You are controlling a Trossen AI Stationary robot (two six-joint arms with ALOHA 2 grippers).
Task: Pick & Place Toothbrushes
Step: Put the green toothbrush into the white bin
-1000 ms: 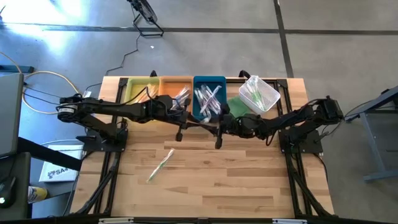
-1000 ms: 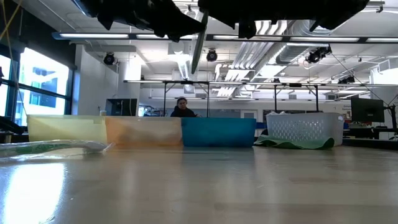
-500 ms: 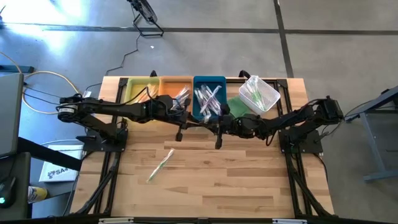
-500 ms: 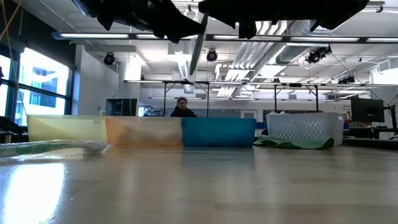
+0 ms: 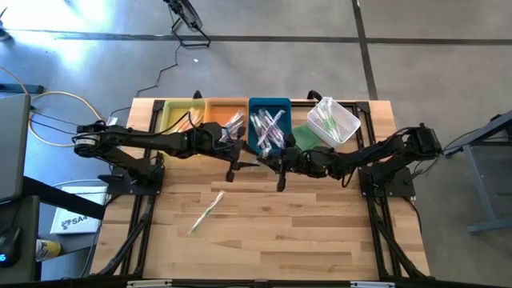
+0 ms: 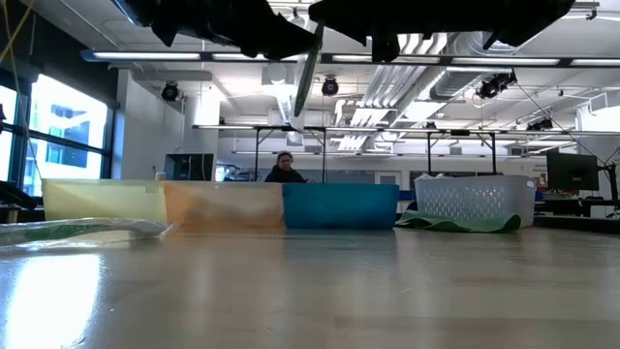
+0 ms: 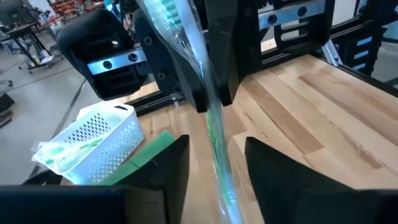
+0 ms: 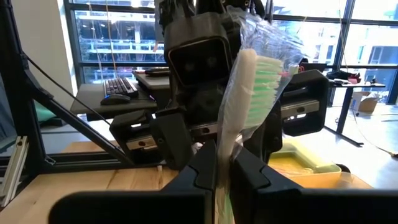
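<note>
A wrapped toothbrush (image 8: 245, 93) with green and white bristles stands slanted, head up, high above the table's middle. In the low view the toothbrush (image 6: 306, 73) shows under the dark arms. My right gripper (image 8: 225, 158) is shut on it. My left gripper (image 7: 217, 144) faces it from the table's left, open, with the wrapped handle (image 7: 219, 140) running between its fingers and a gap on each side. Both grippers meet in front of the blue tray (image 5: 269, 106). Another wrapped toothbrush (image 5: 206, 212) lies flat on the table, near left. My right gripper pinches the toothbrush's handle (image 8: 226, 138), just below the brush head, between its two fingers. The fingers come about level from the table's right and lie across the handle. The toothbrush is lifted clear of the table, slanted, its lower end (image 7: 227, 198) hanging free.
Along the far edge stand a yellow tray (image 5: 178, 112), an orange tray (image 5: 224, 108) and the blue tray with several wrapped toothbrushes. A white mesh basket (image 5: 342, 126) with green toothbrushes sits on a green pad (image 5: 304, 134) at the far right. Bare wood lies toward the near edge.
</note>
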